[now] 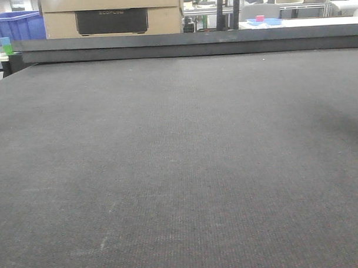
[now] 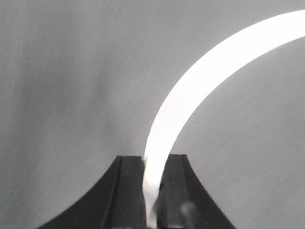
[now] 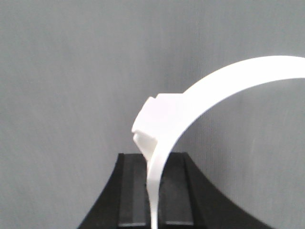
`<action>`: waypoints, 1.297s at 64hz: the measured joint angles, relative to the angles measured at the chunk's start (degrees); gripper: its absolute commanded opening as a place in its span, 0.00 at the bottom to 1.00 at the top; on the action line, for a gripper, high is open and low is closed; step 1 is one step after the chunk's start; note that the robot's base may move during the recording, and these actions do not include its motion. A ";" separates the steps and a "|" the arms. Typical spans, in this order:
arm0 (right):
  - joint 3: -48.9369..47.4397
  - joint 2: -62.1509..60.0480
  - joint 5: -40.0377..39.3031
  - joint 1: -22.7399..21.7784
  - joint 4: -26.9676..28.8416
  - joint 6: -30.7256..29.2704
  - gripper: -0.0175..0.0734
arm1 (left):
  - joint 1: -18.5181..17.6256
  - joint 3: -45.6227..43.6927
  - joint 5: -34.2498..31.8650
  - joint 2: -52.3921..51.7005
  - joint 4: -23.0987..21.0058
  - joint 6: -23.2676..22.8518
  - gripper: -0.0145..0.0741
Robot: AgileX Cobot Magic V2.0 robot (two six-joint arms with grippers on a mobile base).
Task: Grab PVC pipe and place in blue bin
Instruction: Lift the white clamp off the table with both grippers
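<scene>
The dark table mat (image 1: 180,169) fills the front view, with a blue bin (image 1: 13,25) cut off at the far left beyond its edge, and only the wrist views show the grippers and what they hold. In the left wrist view, blurred and washed out, the left gripper (image 2: 153,162) is clamped on the lower end of the white PVC pipe (image 2: 190,90), whose arc sweeps up and runs off the right edge. The sharper right wrist view shows the right gripper (image 3: 153,160) pinching a thin end of the PVC pipe (image 3: 238,74), with a blocky stepped lump (image 3: 155,117) just above the fingers; whether both hold one piece cannot be told.
</scene>
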 measured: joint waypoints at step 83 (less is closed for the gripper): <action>24.18 -48.74 -30.80 0.00 -2.95 -3.03 0.01 | -8.34 29.49 -37.76 -44.43 3.96 0.00 0.04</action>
